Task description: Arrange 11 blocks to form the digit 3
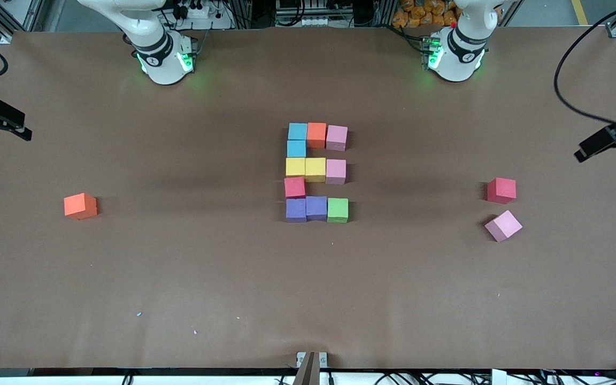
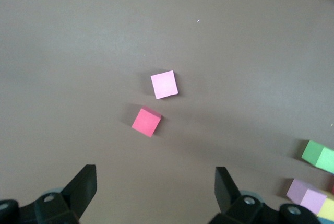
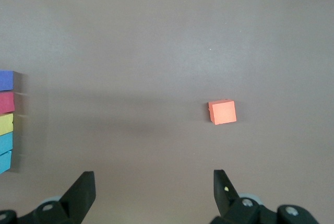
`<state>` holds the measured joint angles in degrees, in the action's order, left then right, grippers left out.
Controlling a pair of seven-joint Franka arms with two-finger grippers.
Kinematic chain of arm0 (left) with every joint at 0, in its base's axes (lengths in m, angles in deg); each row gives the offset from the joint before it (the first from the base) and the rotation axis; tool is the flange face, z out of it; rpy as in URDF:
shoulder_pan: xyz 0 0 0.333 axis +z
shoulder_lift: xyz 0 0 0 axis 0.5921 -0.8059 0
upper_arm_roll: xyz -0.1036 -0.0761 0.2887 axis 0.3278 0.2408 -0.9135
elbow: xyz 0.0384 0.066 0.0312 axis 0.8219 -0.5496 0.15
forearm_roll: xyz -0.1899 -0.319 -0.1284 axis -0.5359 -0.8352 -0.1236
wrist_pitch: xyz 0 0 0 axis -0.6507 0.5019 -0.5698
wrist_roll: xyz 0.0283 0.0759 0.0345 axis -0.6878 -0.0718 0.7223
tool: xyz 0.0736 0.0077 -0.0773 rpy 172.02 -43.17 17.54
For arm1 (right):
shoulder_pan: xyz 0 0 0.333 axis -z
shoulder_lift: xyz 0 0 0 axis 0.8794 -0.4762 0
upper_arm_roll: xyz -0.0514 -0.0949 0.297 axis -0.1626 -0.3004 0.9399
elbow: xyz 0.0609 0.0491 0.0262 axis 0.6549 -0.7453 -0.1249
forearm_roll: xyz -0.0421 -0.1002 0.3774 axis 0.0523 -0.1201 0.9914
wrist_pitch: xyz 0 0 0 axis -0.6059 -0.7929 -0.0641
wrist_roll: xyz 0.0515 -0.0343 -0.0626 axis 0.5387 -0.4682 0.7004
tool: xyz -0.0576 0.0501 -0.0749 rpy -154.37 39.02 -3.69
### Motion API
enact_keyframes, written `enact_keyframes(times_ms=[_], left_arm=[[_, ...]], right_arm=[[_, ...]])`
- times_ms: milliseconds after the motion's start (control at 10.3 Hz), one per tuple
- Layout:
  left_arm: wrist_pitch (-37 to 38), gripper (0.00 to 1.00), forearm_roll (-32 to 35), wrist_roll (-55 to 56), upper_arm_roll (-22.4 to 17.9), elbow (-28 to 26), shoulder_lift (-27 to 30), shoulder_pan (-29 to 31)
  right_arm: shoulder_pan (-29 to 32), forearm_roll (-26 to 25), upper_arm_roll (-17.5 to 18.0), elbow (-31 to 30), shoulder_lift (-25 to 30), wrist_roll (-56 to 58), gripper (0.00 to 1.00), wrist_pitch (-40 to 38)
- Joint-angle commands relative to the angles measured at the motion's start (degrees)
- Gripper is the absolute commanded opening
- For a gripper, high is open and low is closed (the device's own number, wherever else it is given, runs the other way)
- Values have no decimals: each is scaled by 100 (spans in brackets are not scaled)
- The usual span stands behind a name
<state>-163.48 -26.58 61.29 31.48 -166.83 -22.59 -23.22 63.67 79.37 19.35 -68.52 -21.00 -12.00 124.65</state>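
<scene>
Looks like the digit 3 (image 1: 316, 172) is basically done mid-table, all 11 blocks in, so both arms wait up high, left gripper (image 2: 155, 192) and right gripper (image 3: 154, 193) spread wide and empty, probably best leaving the spare orange cube (image 1: 80, 206) alone.

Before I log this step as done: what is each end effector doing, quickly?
Left end effector: open, holding nothing, over bare table near the loose red block.
Right end effector: open, holding nothing, near the loose orange block.
</scene>
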Motion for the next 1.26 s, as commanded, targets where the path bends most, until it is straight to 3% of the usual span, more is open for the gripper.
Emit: enact_keyframes(times_ms=[0,195,1168], left_arm=[[173,100,-135,-219,-96,88,149,-61],[411,100,-126,-367,-104,335,18,-52],[543,100,-82,-834,1,336,0,-306]], right_arm=[[89,-15,68,72,-20,66,100,-20],[89,-24,68,72,-20,66,100,-11],[89,-24,68,72,-20,66,100,-11]])
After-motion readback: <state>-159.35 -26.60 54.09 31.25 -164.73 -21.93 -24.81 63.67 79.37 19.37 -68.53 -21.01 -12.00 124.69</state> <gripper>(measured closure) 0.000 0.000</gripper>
